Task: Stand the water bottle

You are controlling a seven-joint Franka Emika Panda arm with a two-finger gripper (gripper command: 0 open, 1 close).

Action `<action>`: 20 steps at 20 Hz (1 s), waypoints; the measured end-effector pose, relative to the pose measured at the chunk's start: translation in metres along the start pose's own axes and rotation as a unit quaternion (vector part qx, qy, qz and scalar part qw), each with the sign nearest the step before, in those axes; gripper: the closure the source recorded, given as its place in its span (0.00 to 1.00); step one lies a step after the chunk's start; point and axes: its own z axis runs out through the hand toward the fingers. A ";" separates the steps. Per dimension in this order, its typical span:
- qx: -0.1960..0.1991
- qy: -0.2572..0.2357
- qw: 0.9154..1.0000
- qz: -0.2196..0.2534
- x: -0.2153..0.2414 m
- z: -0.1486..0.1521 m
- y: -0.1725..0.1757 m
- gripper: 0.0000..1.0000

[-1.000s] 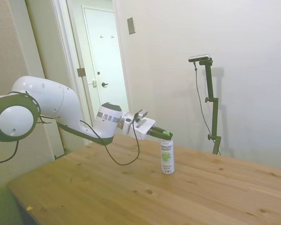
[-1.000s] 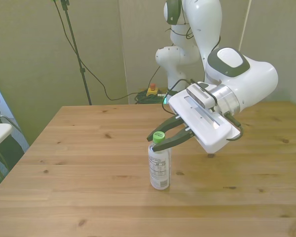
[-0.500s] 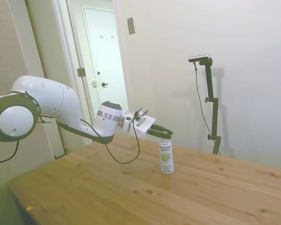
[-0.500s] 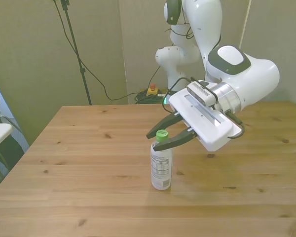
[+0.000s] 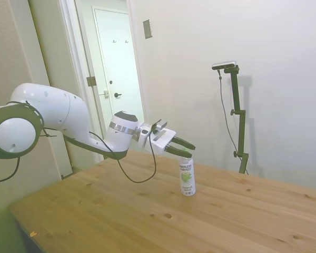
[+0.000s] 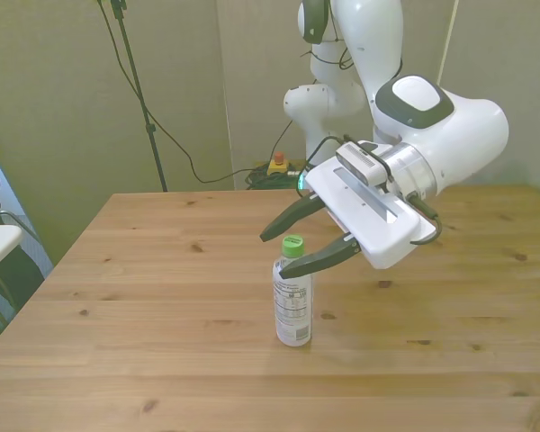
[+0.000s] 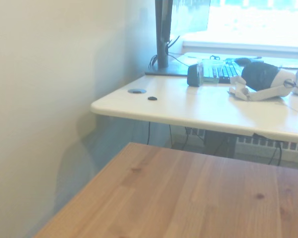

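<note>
The water bottle (image 6: 292, 297) stands upright on the wooden table (image 6: 162, 306), clear plastic with a green cap and a white label; the side view shows the water bottle (image 5: 187, 178) near the table's middle. My gripper (image 6: 282, 250) is open, its dark fingers spread to either side of the cap and slightly above it, touching nothing. In the side view my gripper (image 5: 187, 149) hovers just over the bottle's top. The bottle is out of the wrist view, which shows table wood (image 7: 188, 198), a wall and a white desk.
A white desk (image 7: 154, 106) with a monitor stand, keyboard and headset lies beyond the table edge in the wrist view. A wall runs along the table's far side in the side view.
The gripper let go of the bottle's cap, its fingers spreading wide, and rose slightly. The bottle stays upright in the same spot.
</note>
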 end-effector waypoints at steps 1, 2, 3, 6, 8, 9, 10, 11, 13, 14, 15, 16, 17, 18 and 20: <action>-0.009 -0.015 1.000 0.001 0.003 -0.004 0.005 0.00; -0.017 -0.037 0.999 -0.001 0.008 -0.012 0.009 0.00; -0.023 -0.061 0.998 -0.007 0.015 -0.023 0.013 0.00; -0.033 -0.130 0.990 -0.030 0.051 -0.066 0.018 0.00; -0.038 -0.178 0.982 -0.048 0.080 -0.093 0.023 0.00; -0.040 -0.200 0.977 -0.057 0.094 -0.103 0.027 0.00; -0.043 -0.221 0.972 -0.069 0.105 -0.111 0.032 0.00; -0.045 -0.241 0.966 -0.081 0.113 -0.117 0.039 0.00; -0.052 -0.280 0.953 -0.107 0.123 -0.123 0.055 0.00; -0.057 -0.299 0.945 -0.122 0.126 -0.124 0.063 0.00; -0.062 -0.317 0.936 -0.137 0.129 -0.125 0.071 0.00; -0.068 -0.335 0.927 -0.153 0.131 -0.125 0.078 0.00; -0.074 -0.352 0.917 -0.169 0.134 -0.124 0.085 0.00; -0.078 -0.369 0.908 -0.184 0.138 -0.124 0.091 0.00; -0.086 -0.404 0.884 -0.218 0.149 -0.122 0.105 0.00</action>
